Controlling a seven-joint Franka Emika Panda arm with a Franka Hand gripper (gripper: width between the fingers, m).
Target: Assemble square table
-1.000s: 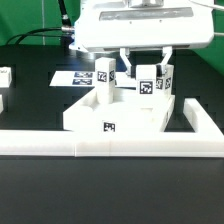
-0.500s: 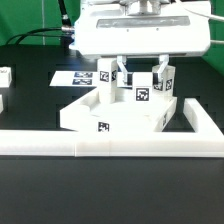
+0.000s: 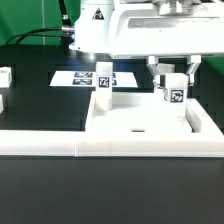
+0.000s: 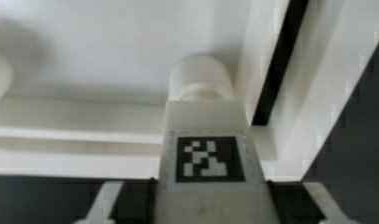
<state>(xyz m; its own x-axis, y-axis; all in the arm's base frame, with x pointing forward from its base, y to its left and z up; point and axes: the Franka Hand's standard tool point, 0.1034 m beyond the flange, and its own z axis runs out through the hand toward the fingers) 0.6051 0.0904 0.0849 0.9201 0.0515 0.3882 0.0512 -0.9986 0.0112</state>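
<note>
Black tabletop fills the scene, with a green wall behind it. A long low white rail runs across the table and turns back at the exterior view's right, making a corner. The square panel lies flat inside that corner, touching only the front arm of the rail.

Three legs stand upright on the panel. The held leg is at the panel's front corner on the exterior view's right, its tag facing the camera. The second leg stands at the back corner on the exterior view's left.

The gripper hangs from the white arm straight over the held leg, with its jaws pinching the leg's top from either side. In the wrist view the held leg points down onto the white panel, just beside its edge.

The marker board lies flat near the table's back edge. Another tagged white piece sits at the left edge, cut off by the frame.
</note>
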